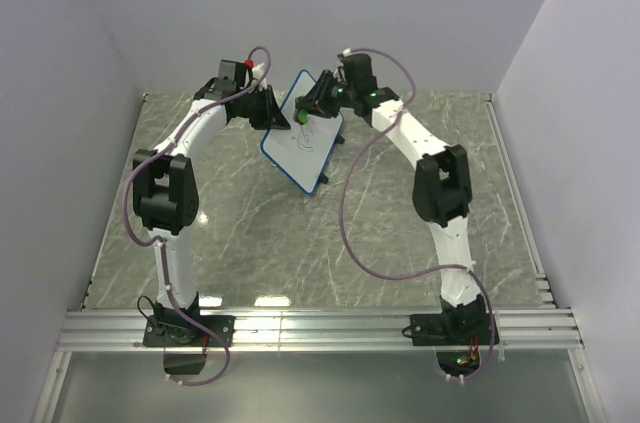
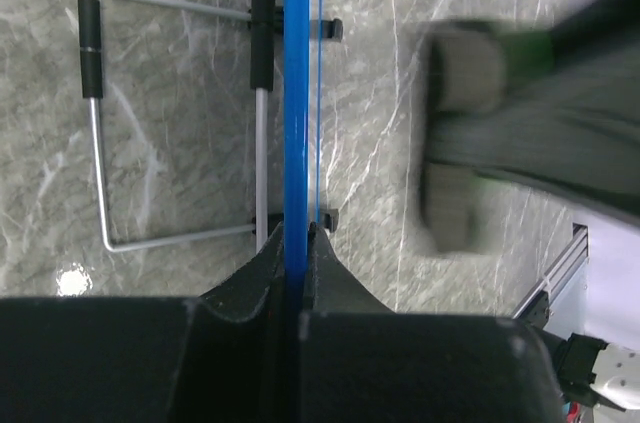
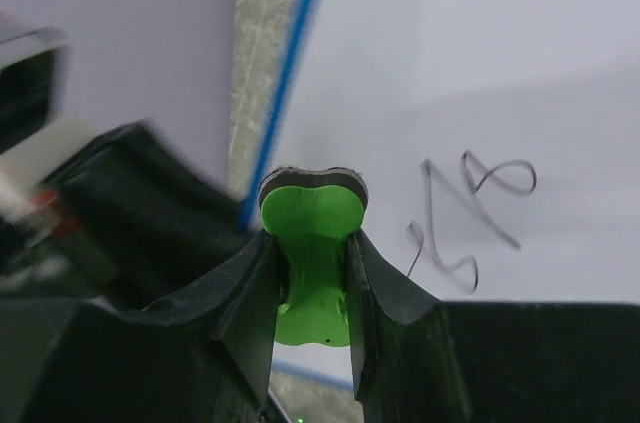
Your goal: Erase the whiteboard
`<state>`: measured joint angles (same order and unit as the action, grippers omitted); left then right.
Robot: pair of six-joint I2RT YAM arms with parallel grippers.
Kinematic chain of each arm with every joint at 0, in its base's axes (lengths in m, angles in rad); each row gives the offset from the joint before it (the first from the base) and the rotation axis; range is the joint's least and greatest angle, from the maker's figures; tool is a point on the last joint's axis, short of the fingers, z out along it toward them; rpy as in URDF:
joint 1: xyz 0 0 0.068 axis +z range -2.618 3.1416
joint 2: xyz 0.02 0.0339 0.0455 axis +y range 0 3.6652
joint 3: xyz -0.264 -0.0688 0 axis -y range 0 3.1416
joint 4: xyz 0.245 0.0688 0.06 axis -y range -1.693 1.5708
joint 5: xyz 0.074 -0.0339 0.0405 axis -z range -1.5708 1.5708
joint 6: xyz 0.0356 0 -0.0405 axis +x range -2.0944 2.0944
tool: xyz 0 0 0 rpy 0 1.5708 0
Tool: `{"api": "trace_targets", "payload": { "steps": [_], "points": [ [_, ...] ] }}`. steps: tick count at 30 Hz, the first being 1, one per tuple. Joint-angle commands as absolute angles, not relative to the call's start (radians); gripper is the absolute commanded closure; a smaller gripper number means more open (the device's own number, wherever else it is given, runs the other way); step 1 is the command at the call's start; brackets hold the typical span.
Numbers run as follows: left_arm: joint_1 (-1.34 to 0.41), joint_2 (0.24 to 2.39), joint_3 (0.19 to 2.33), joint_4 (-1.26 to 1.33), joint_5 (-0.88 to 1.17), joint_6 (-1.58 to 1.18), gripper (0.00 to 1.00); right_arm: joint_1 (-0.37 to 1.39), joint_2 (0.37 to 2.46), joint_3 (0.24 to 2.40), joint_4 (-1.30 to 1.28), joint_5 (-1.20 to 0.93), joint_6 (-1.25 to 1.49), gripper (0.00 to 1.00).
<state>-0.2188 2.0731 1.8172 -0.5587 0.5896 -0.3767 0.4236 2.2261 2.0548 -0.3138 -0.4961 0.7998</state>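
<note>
The whiteboard (image 1: pixel 305 143), white with a blue rim, stands tilted at the table's far middle. My left gripper (image 1: pixel 272 111) is shut on its blue edge (image 2: pixel 296 93), seen edge-on in the left wrist view, with the wire stand (image 2: pixel 100 163) to the left. My right gripper (image 1: pixel 310 103) is shut on the green eraser (image 3: pixel 313 243) and holds its felt face off the board's white surface (image 3: pixel 480 63). Dark scribbles (image 3: pixel 470 218) lie just right of the eraser. The eraser (image 1: pixel 301 115) shows as a green spot over the board's upper part.
The grey marble tabletop (image 1: pixel 250 233) spreads in front of the board. White walls enclose the back and both sides. An aluminium rail (image 1: pixel 320 328) runs along the near edge with both arm bases on it.
</note>
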Motion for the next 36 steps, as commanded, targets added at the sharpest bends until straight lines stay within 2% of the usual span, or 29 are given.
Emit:
{"api": "trace_targets", "payload": {
  "steps": [1, 5, 10, 17, 20, 24, 27, 36],
  "points": [
    [-0.296, 2.169, 1.778, -0.815, 0.538, -0.354, 1.00, 0.445, 2.335, 2.149, -0.230, -0.529, 0.926, 1.00],
    [-0.298, 2.154, 1.737, -0.798, 0.548, -0.353, 1.00, 0.448, 2.442, 2.236, -0.244, -0.471, 0.962, 1.00],
    [-0.296, 2.129, 1.698, -0.785, 0.548, -0.341, 1.00, 0.445, 2.483, 2.234, -0.362, -0.358, 0.951, 1.00],
    [-0.296, 2.132, 1.703, -0.787, 0.542, -0.337, 1.00, 0.457, 2.461, 2.062, -0.497, -0.268, 0.867, 1.00],
    [-0.296, 2.138, 1.716, -0.792, 0.546, -0.336, 1.00, 0.478, 2.422, 1.947, -0.468, -0.287, 0.854, 1.00],
    [-0.296, 2.148, 1.735, -0.799, 0.543, -0.336, 1.00, 0.514, 2.424, 1.896, -0.459, -0.325, 0.854, 1.00],
    [-0.296, 2.141, 1.732, -0.798, 0.543, -0.333, 1.00, 0.532, 2.433, 1.927, -0.428, -0.373, 0.859, 1.00],
    [-0.298, 2.138, 1.713, -0.799, 0.531, -0.328, 1.00, 0.577, 2.451, 2.216, -0.309, -0.475, 1.035, 1.00]
  ]
}}
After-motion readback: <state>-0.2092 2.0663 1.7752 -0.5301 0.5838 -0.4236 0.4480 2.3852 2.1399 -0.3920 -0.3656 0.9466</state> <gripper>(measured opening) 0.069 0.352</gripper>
